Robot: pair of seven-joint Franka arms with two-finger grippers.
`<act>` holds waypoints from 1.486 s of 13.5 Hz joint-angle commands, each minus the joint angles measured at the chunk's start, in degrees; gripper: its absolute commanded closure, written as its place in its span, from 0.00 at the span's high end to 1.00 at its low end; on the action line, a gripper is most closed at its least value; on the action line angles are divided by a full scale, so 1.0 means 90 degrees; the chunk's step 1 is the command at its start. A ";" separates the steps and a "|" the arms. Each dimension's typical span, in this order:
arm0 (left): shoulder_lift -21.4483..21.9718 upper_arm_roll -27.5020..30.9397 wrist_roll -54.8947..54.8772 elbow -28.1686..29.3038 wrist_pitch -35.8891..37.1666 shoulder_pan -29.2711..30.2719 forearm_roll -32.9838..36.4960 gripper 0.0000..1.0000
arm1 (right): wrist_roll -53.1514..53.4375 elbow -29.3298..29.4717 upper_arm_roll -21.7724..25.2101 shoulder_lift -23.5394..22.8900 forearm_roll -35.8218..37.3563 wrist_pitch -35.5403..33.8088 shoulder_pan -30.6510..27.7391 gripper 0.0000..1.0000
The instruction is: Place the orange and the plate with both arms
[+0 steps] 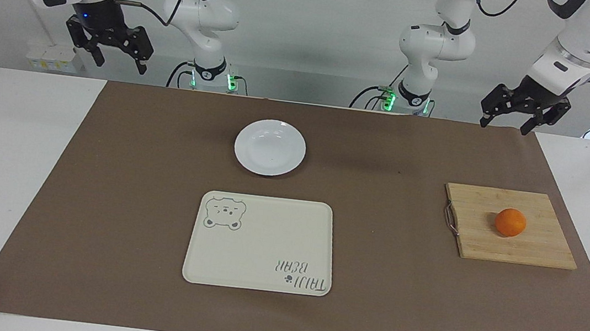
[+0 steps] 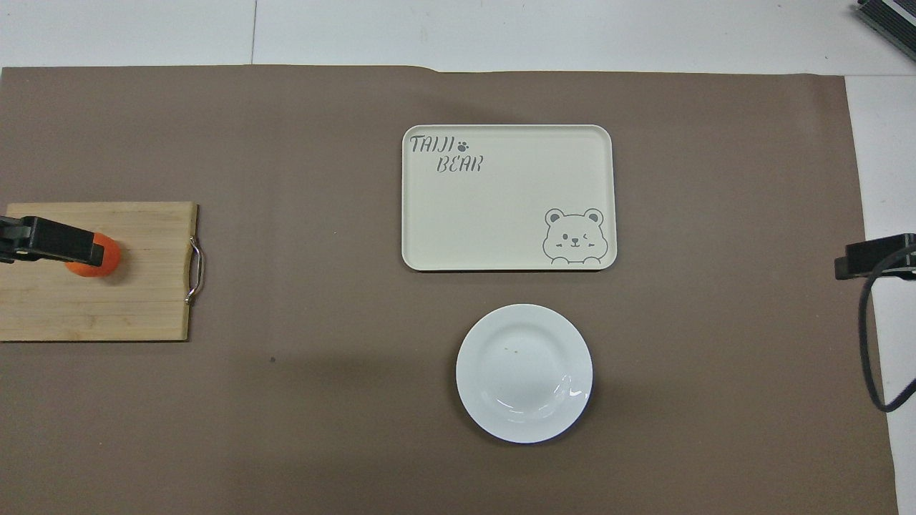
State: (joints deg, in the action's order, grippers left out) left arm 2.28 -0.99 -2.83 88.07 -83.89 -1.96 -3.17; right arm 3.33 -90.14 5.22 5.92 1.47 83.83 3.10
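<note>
The orange [image 1: 510, 222] lies on a wooden cutting board [image 1: 538, 249] toward the left arm's end of the table. The white plate [image 1: 270, 147] sits bare on the brown mat, midway along the table and nearer to the robots than the cream tray [image 1: 261, 245]. My left gripper [image 1: 504, 124] hangs open, high over the mat and well clear of the orange. In the overhead view one of its fingers [image 2: 57, 242] covers part of the orange [image 2: 96, 267]. At the right arm's end of the table my right gripper [image 1: 121, 63] hangs open and holds nothing.
The cream tray [image 2: 501, 207] with bear print and lettering lies bare, farther from the robots than the plate [image 2: 524, 372]. The cutting board [image 2: 143, 300] has a metal handle on the side toward the table's middle. A brown mat [image 1: 103, 193] covers most of the white table.
</note>
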 commanded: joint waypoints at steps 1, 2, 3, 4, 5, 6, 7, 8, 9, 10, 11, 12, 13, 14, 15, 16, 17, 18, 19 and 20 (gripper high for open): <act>0.0106 0.0012 0.0021 0.0076 0.0190 -0.0007 0.0137 1.00 | 0.0061 0.0035 0.0006 -0.0013 -0.0046 -0.0076 -0.0041 1.00; 0.0108 0.0012 0.0031 0.0078 0.0191 -0.0007 0.0137 1.00 | 0.0041 0.0035 0.0006 -0.0003 -0.0046 -0.0066 -0.0041 1.00; 0.0108 0.0012 0.0050 0.0078 0.0200 -0.0007 0.0137 1.00 | 0.0012 0.0035 -0.0004 -0.0003 -0.0046 -0.0066 -0.0041 1.00; 0.0127 0.0022 0.0050 0.0107 0.0200 0.0003 0.0137 1.00 | 0.0011 0.0035 0.0006 -0.0003 -0.0046 -0.0066 -0.0041 1.00; 0.0127 0.0041 0.0050 0.0117 0.0200 0.0061 0.0137 1.00 | 0.0011 0.0035 0.0006 -0.0003 -0.0046 -0.0066 -0.0041 1.00; 0.0127 0.0041 0.0050 0.0117 0.0200 0.0100 0.0137 1.00 | 0.0011 0.0035 0.0006 -0.0003 -0.0046 -0.0066 -0.0041 1.00; 0.0127 0.0041 0.0050 0.0107 0.0191 0.0091 0.0137 1.00 | 0.0011 0.0035 -0.0004 -0.0003 -0.0046 -0.0066 -0.0041 1.00; 0.0127 0.0041 0.0050 0.0098 0.0152 0.0091 0.0137 1.00 | 0.0011 0.0035 0.0006 -0.0003 -0.0046 -0.0066 -0.0041 1.00; 0.0118 0.0041 0.0050 0.0097 0.0132 0.0100 0.0137 1.00 | 0.0011 0.0025 0.0006 -0.0003 -0.0046 -0.0066 -0.0041 1.00; 0.0117 0.0051 0.0050 0.0097 0.0122 0.0110 0.0137 1.00 | 0.0021 0.0025 0.0006 -0.0003 -0.0046 -0.0066 -0.0041 1.00; 0.0117 0.0051 0.0041 0.0097 0.0122 0.0110 0.0137 1.00 | 0.0021 0.0034 0.0006 -0.0003 -0.0046 -0.0066 -0.0041 1.00; 0.0117 0.0051 0.0041 0.0097 0.0122 0.0110 0.0137 1.00 | 0.0021 0.0035 -0.0004 -0.0003 -0.0046 -0.0066 -0.0041 1.00; 0.0117 0.0051 0.0041 0.0097 0.0122 0.0110 0.0137 1.00 | 0.0021 0.0035 0.0006 -0.0003 -0.0046 -0.0066 -0.0041 1.00; 0.0117 0.0041 0.0050 0.0088 0.0122 0.0101 0.0137 1.00 | 0.0021 0.0035 0.0006 -0.0003 -0.0046 -0.0066 -0.0041 1.00; 0.0117 0.0041 0.0041 0.0088 0.0103 0.0110 0.0137 1.00 | 0.0021 0.0035 0.0006 -0.0003 -0.0046 -0.0066 -0.0041 1.00; 0.0117 0.0051 0.0060 0.0088 0.0093 0.0110 0.0137 1.00 | 0.0021 0.0035 0.0006 -0.0003 -0.0046 -0.0066 -0.0041 1.00; 0.0108 0.0051 0.0051 0.0078 0.0083 0.0101 0.0137 1.00 | 0.0021 0.0035 0.0006 -0.0003 -0.0046 -0.0066 -0.0041 1.00; 0.0117 0.0041 0.0050 0.0088 0.0093 0.0091 0.0137 1.00 | 0.0031 0.0035 0.0006 -0.0003 -0.0046 -0.0066 -0.0041 1.00; 0.0117 0.0041 0.0070 0.0088 0.0093 0.0081 0.0137 1.00 | 0.0050 0.0035 0.0006 -0.0003 -0.0046 -0.0076 -0.0041 1.00; 0.0117 0.0041 0.0070 0.0088 0.0122 0.0071 0.0137 1.00 | 0.0031 0.0035 0.0006 -0.0013 -0.0046 -0.0056 -0.0041 1.00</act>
State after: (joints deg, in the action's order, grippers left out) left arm 2.38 -0.24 -2.72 88.17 -82.86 -1.45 -3.04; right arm 3.33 -90.14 5.24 5.92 1.47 83.82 3.10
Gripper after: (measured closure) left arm 0.000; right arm 0.000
